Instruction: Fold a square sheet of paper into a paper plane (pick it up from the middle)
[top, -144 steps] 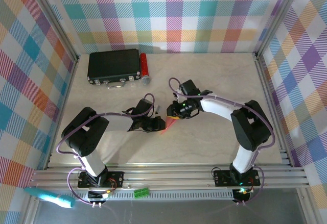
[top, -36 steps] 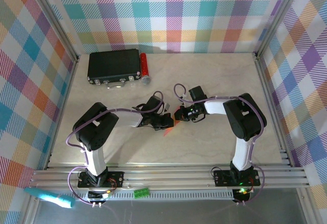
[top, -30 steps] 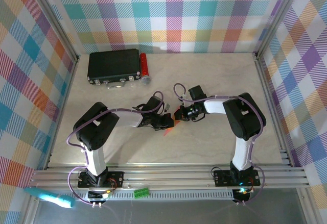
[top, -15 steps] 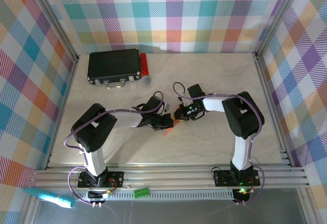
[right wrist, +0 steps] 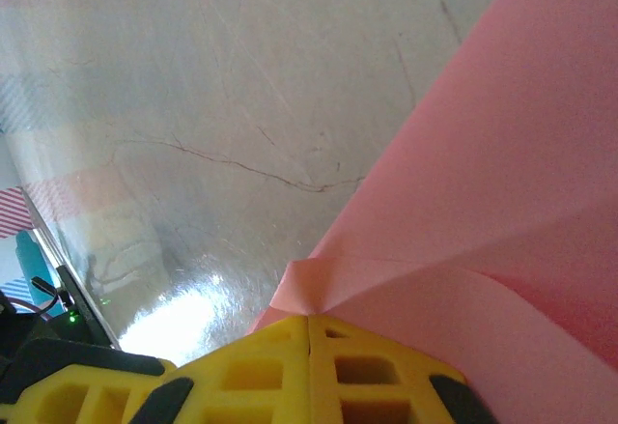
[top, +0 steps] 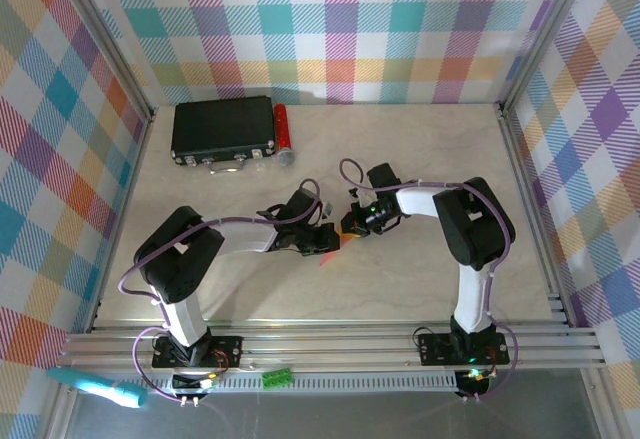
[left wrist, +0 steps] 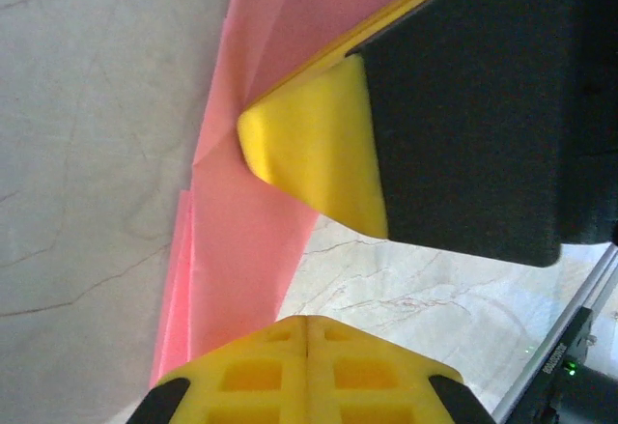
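The pink-red sheet of paper (top: 334, 251) lies flat at mid-table, folded into a narrow pointed shape with layered edges. My left gripper (top: 327, 242) is shut, its tip resting on the paper's left part. In the left wrist view its joined yellow fingers (left wrist: 307, 320) meet the paper (left wrist: 246, 250). My right gripper (top: 351, 226) is shut too and presses its yellow fingertip (left wrist: 309, 154) on a fold. The right wrist view has the shut tip (right wrist: 309, 318) at a small bent corner of the paper (right wrist: 483, 173).
A black box (top: 222, 127) stands at the back left with a small red cylinder (top: 283, 131) against its right side. Metal rails (top: 525, 199) and checkered walls bound the table. A teal object (top: 95, 386) lies beyond the near edge, bottom left.
Since several seconds ago the right gripper has lowered its tip onto the paper. Over the last second the right gripper barely moved; the paper stays put.
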You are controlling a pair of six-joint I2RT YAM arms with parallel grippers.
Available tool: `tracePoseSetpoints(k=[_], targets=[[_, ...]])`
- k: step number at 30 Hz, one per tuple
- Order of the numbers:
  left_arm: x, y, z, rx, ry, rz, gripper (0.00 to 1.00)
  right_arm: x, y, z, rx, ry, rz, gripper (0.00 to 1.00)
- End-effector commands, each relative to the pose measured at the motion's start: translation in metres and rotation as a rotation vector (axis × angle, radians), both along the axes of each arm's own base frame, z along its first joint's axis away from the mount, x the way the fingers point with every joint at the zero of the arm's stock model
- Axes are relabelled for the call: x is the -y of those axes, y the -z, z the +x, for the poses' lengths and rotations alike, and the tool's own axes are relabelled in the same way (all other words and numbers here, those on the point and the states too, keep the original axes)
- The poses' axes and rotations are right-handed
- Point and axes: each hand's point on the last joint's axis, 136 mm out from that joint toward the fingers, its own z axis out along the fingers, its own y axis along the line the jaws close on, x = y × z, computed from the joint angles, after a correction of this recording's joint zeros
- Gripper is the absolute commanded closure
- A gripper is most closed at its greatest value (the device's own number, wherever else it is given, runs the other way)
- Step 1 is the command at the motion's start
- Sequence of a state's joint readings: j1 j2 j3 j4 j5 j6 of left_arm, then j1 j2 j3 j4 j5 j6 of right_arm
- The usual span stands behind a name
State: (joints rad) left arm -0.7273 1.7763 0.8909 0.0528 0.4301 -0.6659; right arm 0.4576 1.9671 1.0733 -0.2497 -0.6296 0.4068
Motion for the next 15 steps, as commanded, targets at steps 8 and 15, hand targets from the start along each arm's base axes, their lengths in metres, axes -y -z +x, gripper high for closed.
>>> tracePoseSetpoints(k=[8,15], targets=[[-0.016,0.029,-0.011,-0.04,0.011,0.124,0.94,0.04,0.061,-0.019,-0.124,0.058,-0.248,0.95],[-0.025,0.039,-0.013,-0.049,0.021,0.186,0.95,0.042,0.064,-0.021,-0.138,0.058,-0.266,0.95]])
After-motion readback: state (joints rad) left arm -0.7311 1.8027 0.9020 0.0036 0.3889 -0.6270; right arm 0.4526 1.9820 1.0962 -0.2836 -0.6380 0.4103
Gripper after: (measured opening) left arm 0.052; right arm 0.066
